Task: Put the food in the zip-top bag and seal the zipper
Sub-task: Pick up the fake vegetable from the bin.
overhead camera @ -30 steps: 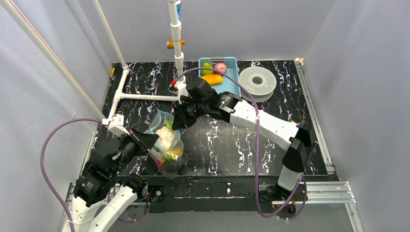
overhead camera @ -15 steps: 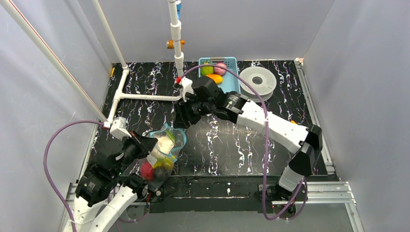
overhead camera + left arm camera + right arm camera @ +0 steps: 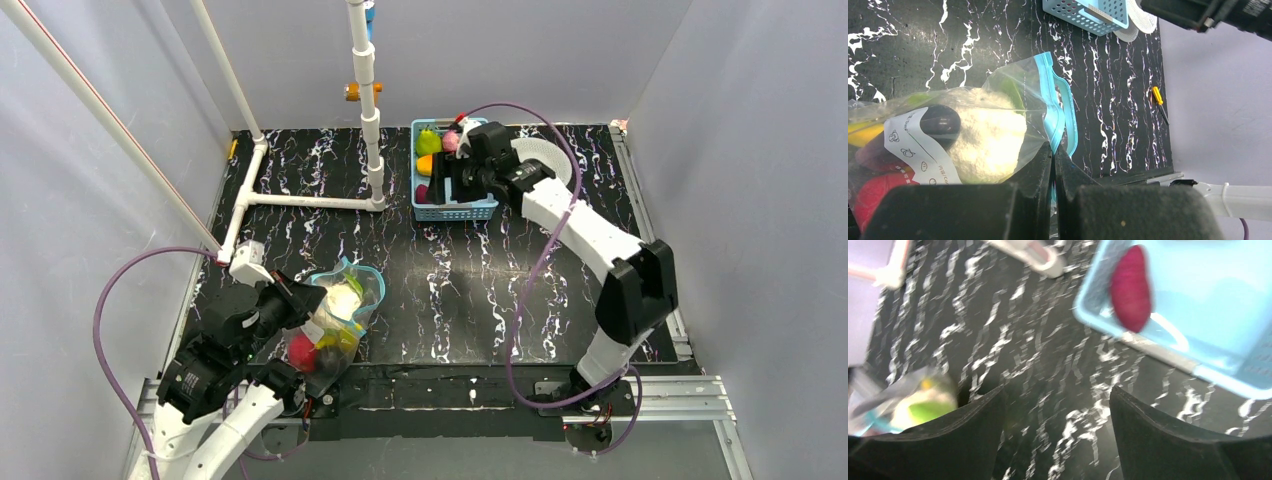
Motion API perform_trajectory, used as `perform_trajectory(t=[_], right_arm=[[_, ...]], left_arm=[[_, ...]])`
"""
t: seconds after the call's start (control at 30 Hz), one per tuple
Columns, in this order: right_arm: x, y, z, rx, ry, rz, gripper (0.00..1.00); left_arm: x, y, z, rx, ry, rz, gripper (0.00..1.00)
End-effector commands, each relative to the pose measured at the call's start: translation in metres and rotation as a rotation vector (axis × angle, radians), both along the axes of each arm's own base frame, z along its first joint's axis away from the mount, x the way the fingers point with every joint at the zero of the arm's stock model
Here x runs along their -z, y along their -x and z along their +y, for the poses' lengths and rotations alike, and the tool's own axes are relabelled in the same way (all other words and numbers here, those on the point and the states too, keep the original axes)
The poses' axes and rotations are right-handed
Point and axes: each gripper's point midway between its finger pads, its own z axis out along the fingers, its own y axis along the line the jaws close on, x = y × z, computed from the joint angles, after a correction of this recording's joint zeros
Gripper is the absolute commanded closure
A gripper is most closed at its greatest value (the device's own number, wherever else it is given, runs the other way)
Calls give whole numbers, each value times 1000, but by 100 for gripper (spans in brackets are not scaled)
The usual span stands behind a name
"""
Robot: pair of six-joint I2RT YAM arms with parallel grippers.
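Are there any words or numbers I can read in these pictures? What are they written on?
White label on the bag: tiny drawings and a few letters, too small and sideways to read.
Basket: no words showing.
Table: no words, only white streaks.
Nothing else carries writing that can be read.

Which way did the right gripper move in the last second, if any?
Yes. From near the zip-top bag, the right gripper went rightward and farther out, past the white pipe, to over the blue basket.
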Motion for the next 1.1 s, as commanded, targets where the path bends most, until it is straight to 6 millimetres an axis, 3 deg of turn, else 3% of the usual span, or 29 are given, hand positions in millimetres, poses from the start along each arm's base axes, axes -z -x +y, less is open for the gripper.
perform_trajectory(t=[0.0,0.1,0.17,0.4,0.73,0.9,1.07], right_arm=[[17,-58,-16,99,25,-37,15],[36,-92,-21,118,104,-3,13],[40,-110,-15,80,109,1,10],[82,-143,-8,38,221,23,7],[132,-123,12,-67,172,159,20],[156,-124,13,-65,183,206,20],[167,-126,16,-65,187,235,25]], left_arm=[[-2,-4,-4,5,7,7,100],[-1,-6,-6,10,-2,19,100],[0,-8,-7,11,-6,26,100],[-3,-16,-13,24,-22,27,100],[1,-19,-14,30,-45,40,100],[0,-17,-13,29,-40,37,100],[0,-15,-11,22,-32,36,100]])
